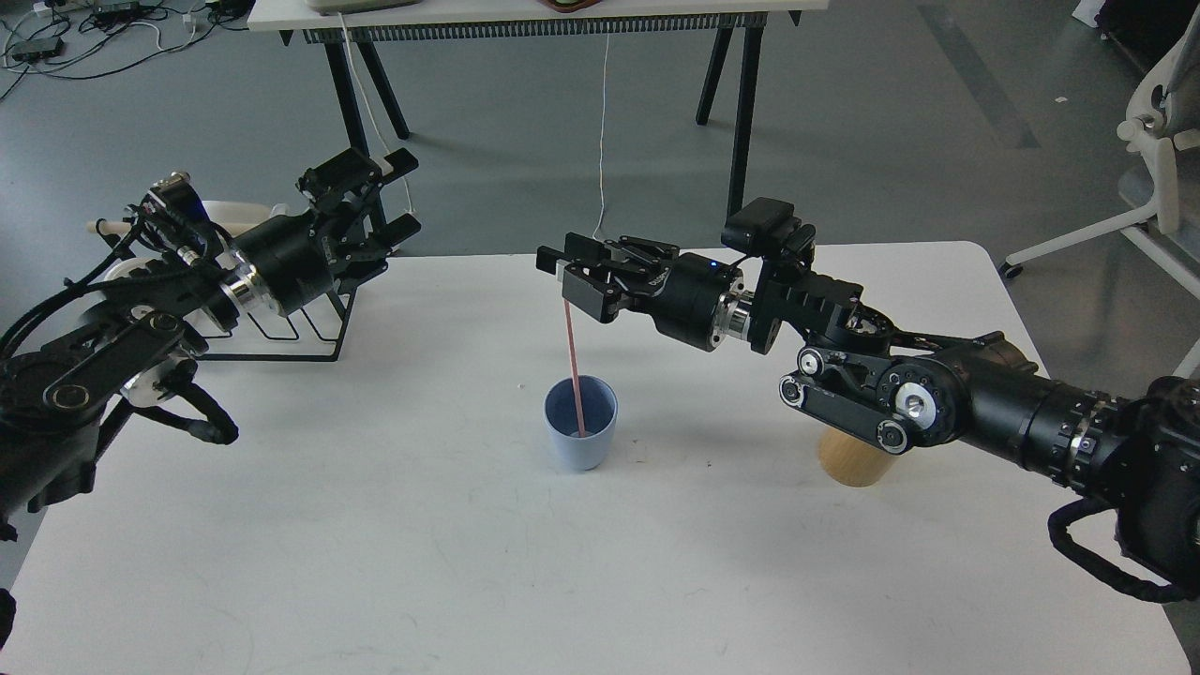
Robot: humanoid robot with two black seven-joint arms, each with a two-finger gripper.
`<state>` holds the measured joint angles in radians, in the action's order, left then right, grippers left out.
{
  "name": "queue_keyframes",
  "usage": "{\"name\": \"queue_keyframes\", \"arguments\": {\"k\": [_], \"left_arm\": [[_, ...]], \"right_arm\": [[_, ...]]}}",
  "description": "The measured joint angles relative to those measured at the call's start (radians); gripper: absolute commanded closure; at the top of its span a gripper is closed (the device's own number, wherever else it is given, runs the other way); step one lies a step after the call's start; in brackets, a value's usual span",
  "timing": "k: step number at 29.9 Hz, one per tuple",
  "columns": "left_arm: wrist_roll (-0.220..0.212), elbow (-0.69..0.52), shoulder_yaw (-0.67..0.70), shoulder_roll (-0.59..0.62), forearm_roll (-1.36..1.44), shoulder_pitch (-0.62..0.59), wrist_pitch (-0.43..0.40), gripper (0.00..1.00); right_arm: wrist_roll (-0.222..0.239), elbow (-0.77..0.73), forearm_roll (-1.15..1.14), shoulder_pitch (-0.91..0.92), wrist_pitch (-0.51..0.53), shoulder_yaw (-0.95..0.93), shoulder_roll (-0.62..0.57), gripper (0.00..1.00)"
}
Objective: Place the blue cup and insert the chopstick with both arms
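Observation:
The blue cup (580, 452) stands upright near the middle of the white table (450, 562). The pink chopstick (574, 375) stands in it with its lower end inside, leaning slightly left. Its top reaches the underside of my right gripper (565, 278) and no longer pokes out above it. The right gripper hovers directly above the cup with its fingers parted around the stick's top. My left gripper (397, 194) is open and empty, held above the table's back left edge, far from the cup.
A tan bamboo-look cup (848, 464) stands under my right forearm. A black wire rack (281, 345) sits at the back left under my left arm. Beyond the table are another table's legs (741, 112) and a white chair (1158, 141).

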<state>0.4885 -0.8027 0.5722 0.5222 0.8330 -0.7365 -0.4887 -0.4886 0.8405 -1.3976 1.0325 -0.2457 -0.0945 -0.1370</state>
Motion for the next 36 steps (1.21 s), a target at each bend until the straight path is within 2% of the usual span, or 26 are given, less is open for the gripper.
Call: {"name": "queue_keyframes", "arguments": {"k": [3, 12, 16, 21, 22, 24, 30, 32, 36], "left_arm": [[0.000, 0.000, 0.000, -0.003, 0.000, 0.000, 0.000, 0.03], [0.000, -0.002, 0.000, -0.005, -0.001, -0.001, 0.000, 0.03], [0.000, -0.003, 0.002, -0.005, -0.003, -0.003, 0.000, 0.03], [0.000, -0.015, 0.023, 0.012, -0.017, 0.000, 0.000, 0.03], [0.000, -0.021, 0.039, 0.018, -0.023, 0.005, 0.000, 0.03], [0.000, -0.031, 0.079, 0.031, -0.032, 0.018, 0.000, 0.03], [0.000, -0.048, 0.196, 0.047, -0.046, 0.075, 0.000, 0.03], [0.000, -0.051, 0.234, 0.046, -0.066, 0.092, 0.000, 0.03], [0.000, -0.052, 0.264, 0.044, -0.126, 0.109, 0.000, 0.03]], "right_arm": [[0.000, 0.011, 0.006, 0.000, -0.002, -0.032, -0.007, 0.14], [0.000, 0.020, 0.038, -0.059, 0.000, -0.304, -0.070, 0.14], [0.000, 0.056, 0.196, -0.097, 0.008, -0.428, -0.106, 0.14], [0.000, 0.151, 0.511, -0.134, 0.030, -0.452, -0.220, 0.11], [0.000, 0.185, 0.591, -0.148, 0.053, -0.451, -0.252, 0.11], [0.000, 0.242, 0.733, -0.179, 0.129, -0.450, -0.314, 0.01], [0.000, 0.303, 1.022, -0.250, 0.390, -0.460, -0.430, 0.01], [0.000, 0.305, 1.059, -0.267, 0.439, -0.462, -0.443, 0.01], [0.000, 0.304, 1.074, -0.289, 0.462, -0.469, -0.448, 0.01]]}}
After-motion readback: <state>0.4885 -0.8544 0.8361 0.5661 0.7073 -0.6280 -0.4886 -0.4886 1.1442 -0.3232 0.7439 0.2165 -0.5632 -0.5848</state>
